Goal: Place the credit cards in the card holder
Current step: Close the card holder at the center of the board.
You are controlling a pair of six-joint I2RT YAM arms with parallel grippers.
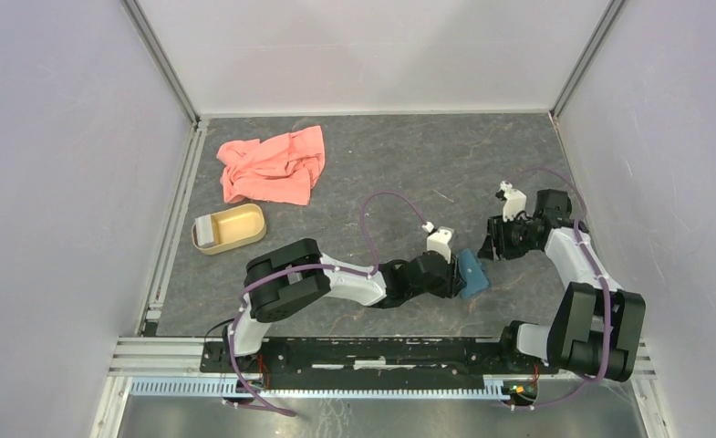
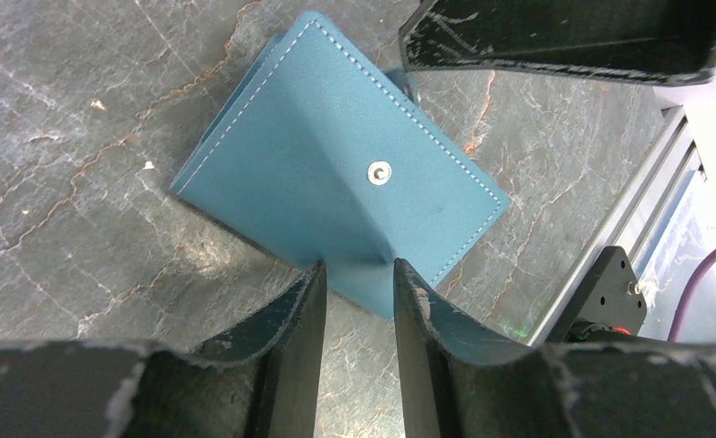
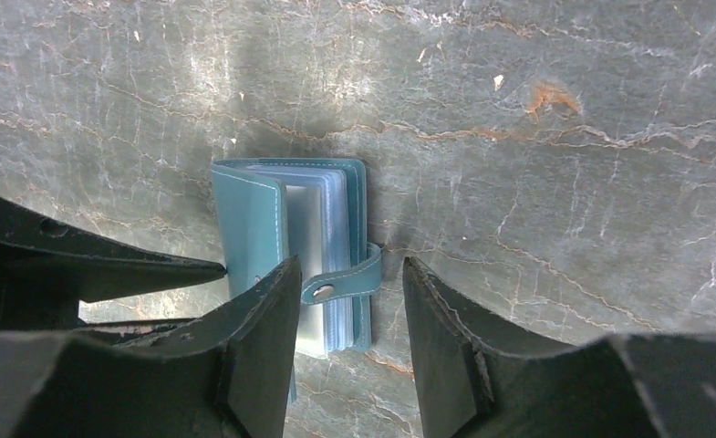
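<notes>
The teal card holder (image 1: 472, 274) sits on the table between my two grippers. In the right wrist view it (image 3: 244, 219) stands part open, with clear sleeves and its snap tab (image 3: 343, 283) showing. My left gripper (image 1: 452, 274) is part open at the holder's outer cover (image 2: 336, 164), its fingertips (image 2: 354, 269) apart. My right gripper (image 1: 492, 245) is open just above the holder, its fingers either side of the snap tab (image 3: 351, 266). No credit card shows plainly; a pale flat thing (image 1: 206, 230) lies in the tan dish.
The tan oval dish (image 1: 240, 228) stands at the left and a salmon-pink cloth (image 1: 272, 166) lies behind it. The aluminium rail (image 1: 372, 351) runs along the near edge, close to the holder. White walls close in the table.
</notes>
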